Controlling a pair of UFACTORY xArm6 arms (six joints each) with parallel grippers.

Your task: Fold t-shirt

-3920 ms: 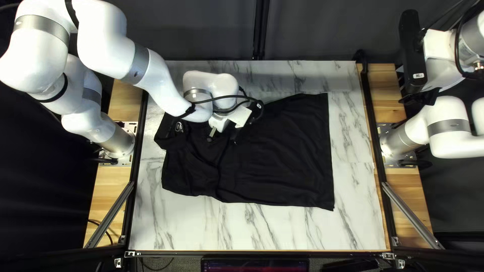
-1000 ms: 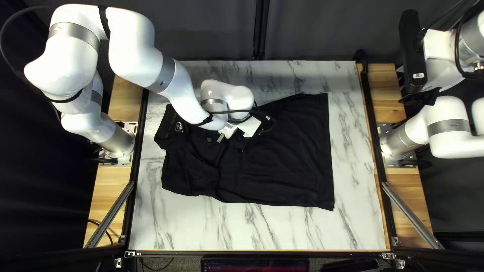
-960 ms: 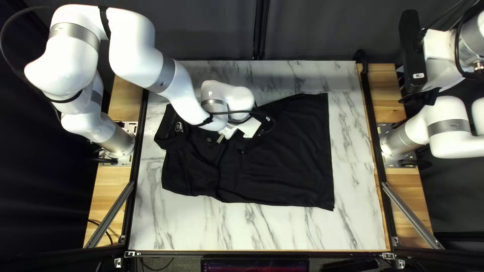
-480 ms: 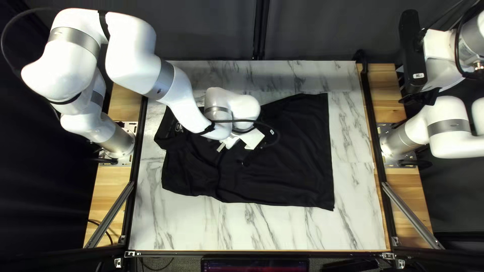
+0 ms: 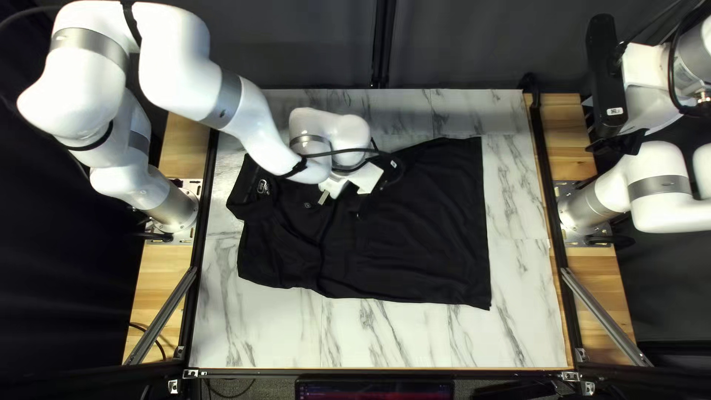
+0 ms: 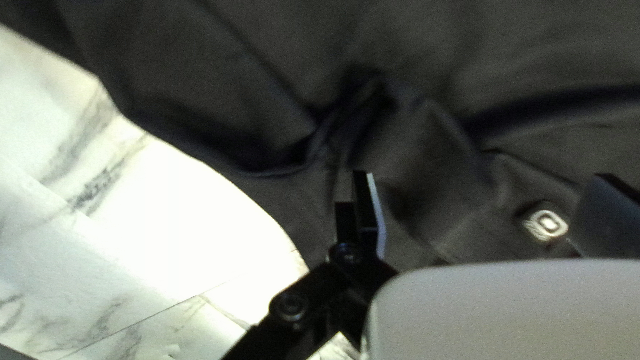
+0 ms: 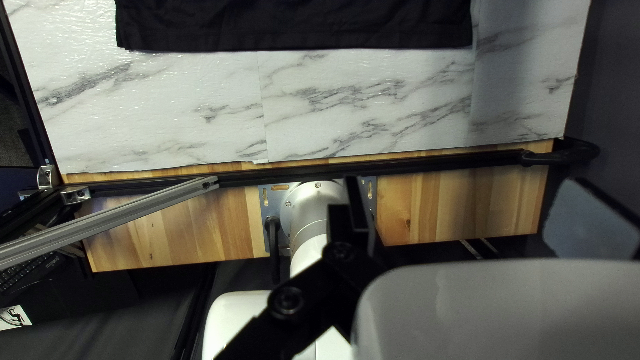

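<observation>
Top left view: the black cloth t-shirt, likely limp, lightweight, lay on the white marbled table, best pinched at its near edge. Left wrist: black-fingered left gripper gaped, empty. Right wrist: black-fingered right gripper likewise.

Plain black is shown by the t-shirt, broken by a small pale mark, against a white tabletop veined in marbled grey. Honey-brown boards are streaked with wood grain. The left arm and right arm are finished in white, banded with grey. The curtain is coloured dark grey.
</observation>
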